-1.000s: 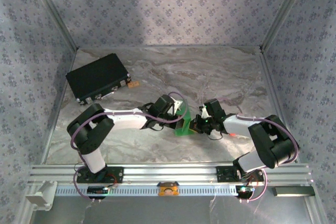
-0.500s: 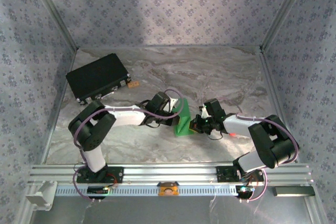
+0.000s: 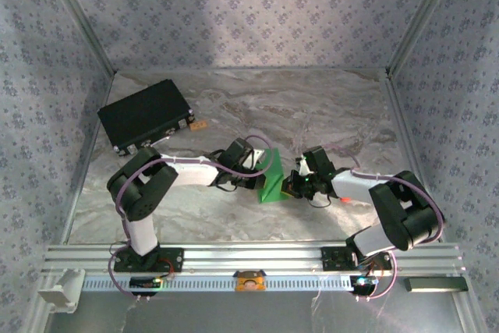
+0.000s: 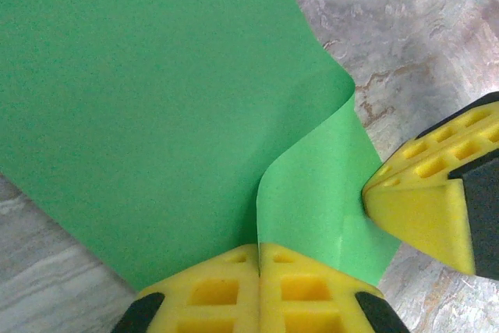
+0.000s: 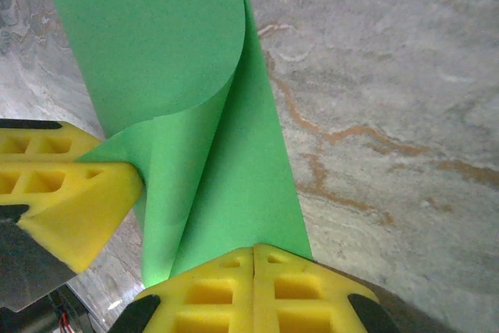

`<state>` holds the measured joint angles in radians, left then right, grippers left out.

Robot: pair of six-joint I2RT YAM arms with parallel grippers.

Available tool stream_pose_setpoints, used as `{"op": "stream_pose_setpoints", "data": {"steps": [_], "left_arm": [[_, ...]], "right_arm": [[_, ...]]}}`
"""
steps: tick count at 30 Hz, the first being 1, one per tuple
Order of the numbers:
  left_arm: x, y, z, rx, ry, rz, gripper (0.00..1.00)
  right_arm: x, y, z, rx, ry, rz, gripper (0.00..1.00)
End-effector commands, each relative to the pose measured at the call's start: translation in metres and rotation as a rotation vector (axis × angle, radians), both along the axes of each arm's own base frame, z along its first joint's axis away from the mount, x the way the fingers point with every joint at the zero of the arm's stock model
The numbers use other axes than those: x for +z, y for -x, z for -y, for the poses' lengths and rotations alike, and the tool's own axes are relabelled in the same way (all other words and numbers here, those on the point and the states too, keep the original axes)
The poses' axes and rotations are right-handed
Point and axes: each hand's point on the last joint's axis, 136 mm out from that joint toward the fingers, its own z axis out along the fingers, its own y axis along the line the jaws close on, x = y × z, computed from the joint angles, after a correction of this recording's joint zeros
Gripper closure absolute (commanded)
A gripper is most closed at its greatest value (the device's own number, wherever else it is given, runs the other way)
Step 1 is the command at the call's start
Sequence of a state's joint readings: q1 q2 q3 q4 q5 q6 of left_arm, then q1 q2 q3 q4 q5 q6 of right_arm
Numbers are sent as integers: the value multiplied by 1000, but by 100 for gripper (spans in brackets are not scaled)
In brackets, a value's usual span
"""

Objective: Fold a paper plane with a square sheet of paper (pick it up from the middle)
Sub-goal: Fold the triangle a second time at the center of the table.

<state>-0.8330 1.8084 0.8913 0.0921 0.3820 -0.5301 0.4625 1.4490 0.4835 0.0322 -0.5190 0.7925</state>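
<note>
Sheet outline, top view: the square sheet of paper (image 3: 270, 181) is small and partly behind both wrists, so its folds cannot be read.
Sheet, left wrist view: cut off from 9 to 12 o'clock.
Sheet, right wrist view: cut off at 12 o'clock.
Left end effector (image 4: 259, 259): cropped at 6 o'clock; the pinched paper edge is hidden between its pads.
Right end effector (image 5: 253, 259): likewise cropped at 6 o'clock.
Orange object (image 3: 197, 125) at 3 o'clock of the black case (image 3: 144, 115): too small to identify.

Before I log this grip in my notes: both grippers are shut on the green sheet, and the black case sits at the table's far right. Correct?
Not quite. The black case sits at the far left of the table, not the far right, as the top external view shows. The left gripper and right gripper are indeed shut on the square sheet of paper.
</note>
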Motion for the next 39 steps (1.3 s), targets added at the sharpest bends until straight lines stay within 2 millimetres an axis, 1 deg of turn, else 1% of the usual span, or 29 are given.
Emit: {"op": "stream_pose_setpoints", "data": {"steps": [1, 6, 10, 16, 21, 26, 28, 32, 39], "left_arm": [[-6, 7, 1, 6, 32, -53, 100], [1, 17, 6, 19, 90, -87, 100], [6, 21, 9, 32, 108, -96, 100], [16, 16, 13, 39, 119, -71, 100], [22, 14, 14, 26, 120, -55, 99], [26, 9, 13, 22, 95, -16, 99], [25, 5, 10, 19, 61, 7, 99], [21, 2, 4, 19, 8, 33, 99], [16, -2, 2, 24, -17, 51, 99]], "right_arm": [[3, 2, 6, -5, 32, -7, 98], [12, 2, 4, 1, 16, 12, 97], [16, 5, 0, 9, -7, 18, 97], [17, 3, -8, 23, -29, 17, 97], [11, 1, -12, 24, -26, 9, 97], [-15, 13, 2, 18, 70, -65, 99], [-20, 15, 5, 15, 84, -76, 99], [-18, 14, 3, 20, 70, -71, 99], [-18, 15, 5, 21, 74, -74, 99]]}}
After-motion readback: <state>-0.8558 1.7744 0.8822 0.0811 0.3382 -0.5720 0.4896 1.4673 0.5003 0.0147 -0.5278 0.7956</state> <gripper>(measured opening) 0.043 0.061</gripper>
